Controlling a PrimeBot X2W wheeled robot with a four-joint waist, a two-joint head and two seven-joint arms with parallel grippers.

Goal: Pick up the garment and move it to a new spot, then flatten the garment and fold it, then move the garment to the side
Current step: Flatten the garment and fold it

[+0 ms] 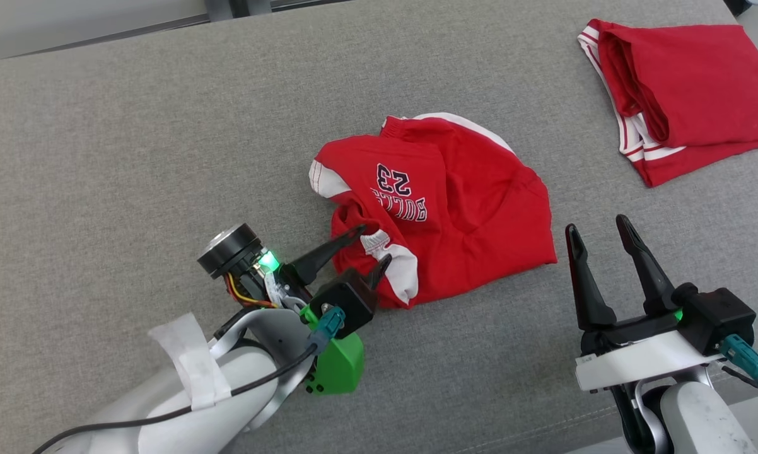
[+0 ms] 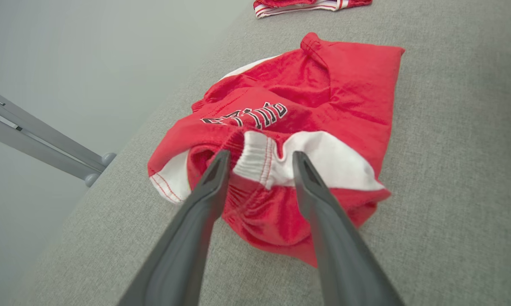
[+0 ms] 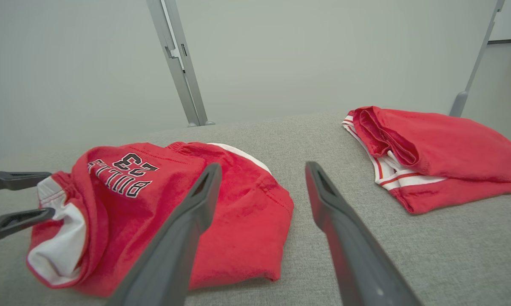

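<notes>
Red basketball shorts (image 1: 454, 214), printed with "BULLS 23", lie in a crumpled heap near the middle of the grey fabric worktop (image 1: 133, 157). One white side panel is turned outward and the elastic waistband (image 2: 255, 159) is bunched at the edge nearest the robot's left side.

The left gripper (image 1: 374, 243) is low at that edge. Its fingers (image 2: 204, 199) stand moderately apart, one on each side of the bunched waistband. In the left wrist view cloth sits between them, but it does not look pinched yet. The right gripper (image 1: 596, 224) hovers just beside the heap's right edge, clear of the cloth, with its fingers spread wide and nothing in them. A second red garment (image 1: 694, 88), already folded and showing white striped trim, lies well apart at the far right of the worktop.

The first step seems to be in hand: taking hold of the shorts so they can be lifted and moved. Nothing has been flattened or folded.

The next move calls for the left fingers to come together firmly on the waistband, ideally catching both layers. A grip on only one loose fold could let the rest drag or slip during the lift. The free right gripper could take a second point along the waistband so the shorts hang open and are easier to lay flat.
</notes>
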